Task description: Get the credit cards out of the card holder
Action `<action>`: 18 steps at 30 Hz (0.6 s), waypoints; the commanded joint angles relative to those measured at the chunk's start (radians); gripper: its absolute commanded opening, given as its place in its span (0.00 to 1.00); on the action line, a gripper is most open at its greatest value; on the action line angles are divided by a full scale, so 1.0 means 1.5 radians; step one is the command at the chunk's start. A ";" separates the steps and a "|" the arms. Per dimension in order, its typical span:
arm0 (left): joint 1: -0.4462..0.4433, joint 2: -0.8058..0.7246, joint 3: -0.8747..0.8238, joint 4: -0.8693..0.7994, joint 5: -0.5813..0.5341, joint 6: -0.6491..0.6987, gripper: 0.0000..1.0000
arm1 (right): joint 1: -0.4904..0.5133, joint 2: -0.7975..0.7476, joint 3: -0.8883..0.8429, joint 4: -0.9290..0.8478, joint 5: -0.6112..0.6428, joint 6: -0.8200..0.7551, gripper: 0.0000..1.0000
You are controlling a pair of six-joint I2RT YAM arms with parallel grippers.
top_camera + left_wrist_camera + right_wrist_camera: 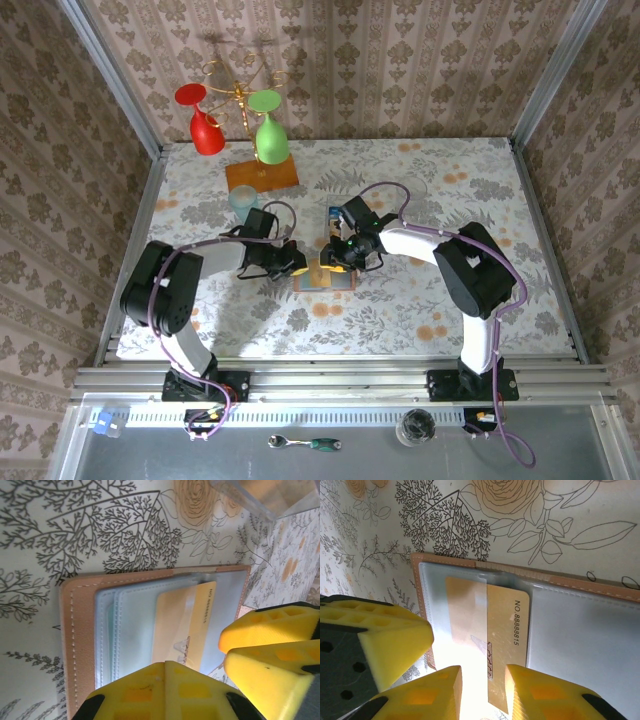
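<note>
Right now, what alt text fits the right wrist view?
An orange-tan card sticks partly out of an open tan wallet on a floral tablecloth. The right gripper holds its yellow jaws slightly apart over the card's near end.

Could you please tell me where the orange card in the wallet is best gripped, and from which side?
Take the orange card by its bare strip with the printed number, outside the clear sleeve. Come in low from the wallet's middle: the card lies flat and its other long edge is tucked under the sleeve, so probably only this side is free.
</note>
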 commanded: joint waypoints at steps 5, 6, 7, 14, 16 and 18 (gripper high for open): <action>-0.002 0.025 0.004 -0.008 0.005 0.023 0.00 | -0.007 0.005 0.004 -0.014 0.012 -0.011 0.30; -0.001 0.027 0.001 -0.009 0.004 0.023 0.00 | -0.007 0.008 0.004 -0.014 0.011 -0.012 0.30; -0.001 0.028 -0.001 -0.010 0.003 0.023 0.00 | -0.007 0.010 0.004 -0.014 0.009 -0.012 0.30; -0.001 0.028 -0.005 -0.012 -0.002 0.023 0.00 | -0.007 0.024 0.005 -0.014 0.001 -0.014 0.30; -0.001 0.029 -0.005 -0.013 -0.002 0.024 0.00 | -0.007 0.029 0.007 -0.014 -0.002 -0.013 0.30; -0.001 0.029 -0.004 -0.014 -0.002 0.024 0.00 | -0.007 0.034 0.007 -0.013 -0.006 -0.012 0.30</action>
